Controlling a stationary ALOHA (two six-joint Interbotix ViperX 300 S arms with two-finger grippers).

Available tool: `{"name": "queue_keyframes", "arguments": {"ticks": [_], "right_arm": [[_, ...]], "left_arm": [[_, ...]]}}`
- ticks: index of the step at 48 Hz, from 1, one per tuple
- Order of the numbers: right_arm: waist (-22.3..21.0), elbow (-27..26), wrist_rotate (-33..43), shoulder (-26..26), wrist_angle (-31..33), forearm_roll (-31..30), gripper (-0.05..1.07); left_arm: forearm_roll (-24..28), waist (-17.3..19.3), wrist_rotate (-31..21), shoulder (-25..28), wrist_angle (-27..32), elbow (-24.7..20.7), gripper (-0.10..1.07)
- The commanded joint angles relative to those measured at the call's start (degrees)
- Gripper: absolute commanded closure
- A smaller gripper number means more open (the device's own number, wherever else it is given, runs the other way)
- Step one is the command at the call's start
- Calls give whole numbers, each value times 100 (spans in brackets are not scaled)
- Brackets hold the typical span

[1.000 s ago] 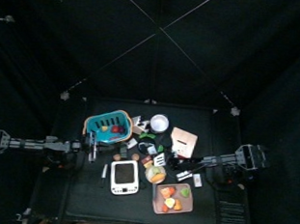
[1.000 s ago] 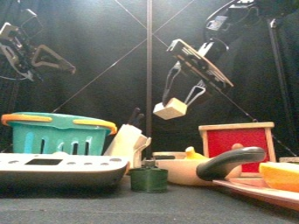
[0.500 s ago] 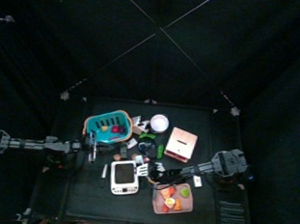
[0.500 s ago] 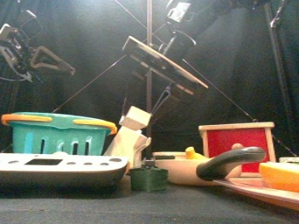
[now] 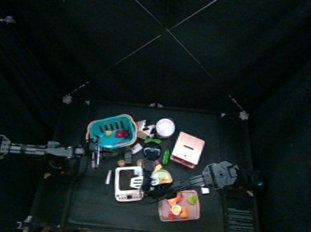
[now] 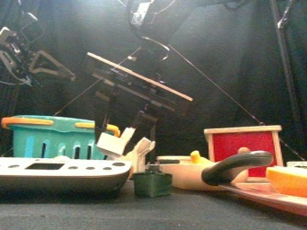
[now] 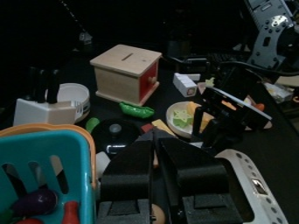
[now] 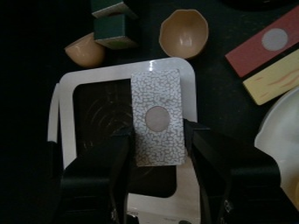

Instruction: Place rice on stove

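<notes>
The rice [image 8: 156,114] is a grey speckled packet held between the fingers of my right gripper [image 8: 159,144], which is shut on it. It hangs just above the stove [image 8: 87,118], a white toy hob with a black burner plate. In the front view the rice [image 6: 117,142] hovers a little over the stove's [image 6: 54,171] right end. From above, the right arm reaches in from the right to the stove [image 5: 128,184]. My left gripper [image 5: 86,155] rests open and holds nothing at the table's left side, beside the basket.
A teal basket [image 5: 111,130] stands at the back left, with a red-fronted wooden box [image 5: 189,148] right of it and a tray of fruit [image 5: 179,205] at the front. A wooden bowl [image 8: 187,31], a green block [image 8: 114,26] and a small green cup [image 6: 153,182] lie around the stove.
My right arm has swung left and down with the rice, from beside the red box to just over the stove. The left arm has not moved.
</notes>
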Motion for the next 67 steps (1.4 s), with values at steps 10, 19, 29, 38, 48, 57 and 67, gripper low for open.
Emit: {"name": "queue_keyframes", "arguments": {"ticks": [10, 19, 29, 38, 48, 57, 67], "right_arm": [[123, -413, 9, -9, 158, 105, 33], [141, -448, 9, 97, 158, 79, 28], [141, -431, 0, 97, 167, 26, 11], [141, -439, -35, 53, 185, 0, 2], [141, -396, -79, -35, 299, -9, 2], [114, -281, -105, -202, 299, -123, 2], [97, -35, -141, -527, 334, -360, 2]], "left_arm": [[9, 9, 9, 9, 18, -53, 51], [0, 0, 9, 9, 18, -62, 51], [0, 0, 9, 9, 70, -53, 51], [9, 0, 9, 9, 79, -53, 51], [0, 0, 9, 9, 79, -53, 51], [0, 0, 9, 9, 79, -53, 51], [0, 0, 0, 9, 123, -44, 51]]}}
